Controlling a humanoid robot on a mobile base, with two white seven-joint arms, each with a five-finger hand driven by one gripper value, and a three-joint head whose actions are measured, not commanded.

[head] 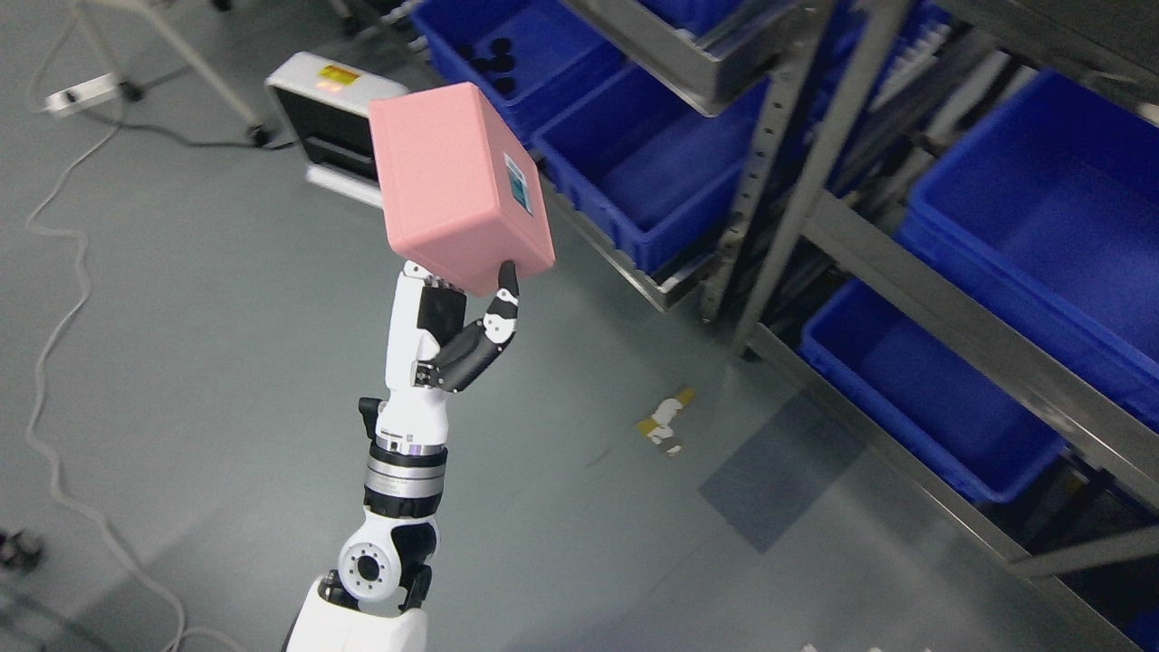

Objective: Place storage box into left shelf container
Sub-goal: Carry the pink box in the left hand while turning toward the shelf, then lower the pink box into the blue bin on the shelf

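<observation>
Black fingertips (507, 281) press against the lower edge of the box (457, 186), curled up onto its near face, while the rest of the left hand (448, 330) sits under it; the hand is closed on the box and carries it clear of the floor (181, 362). The white forearm rises from the bottom edge of the picture, left of the middle, with a silver ring at the wrist.

The box is pink, matte and plain, with rounded corners and edges, and it is held tilted. One small label with a teal patch sits on its right-hand face; its print is too small to read. There is one such box.

It hangs just left of the shelf (815, 172), near the front of the closest bin (652, 172) but not over it. The shelf is grey metal with slanted posts. More than five blue bins show at least in part: two on the far level, one large at the right (1041, 226), one lower down (914, 398), and slivers at the picture's edges. The far left bin (507, 45) holds a few dark round things; the others look bare.

Behind the box stands a white and black device (330, 118) with a yellow sticker. A white cable (54, 272) winds along the floor at the left, and a scrap of tape (665, 421) lies near the shelf foot.
</observation>
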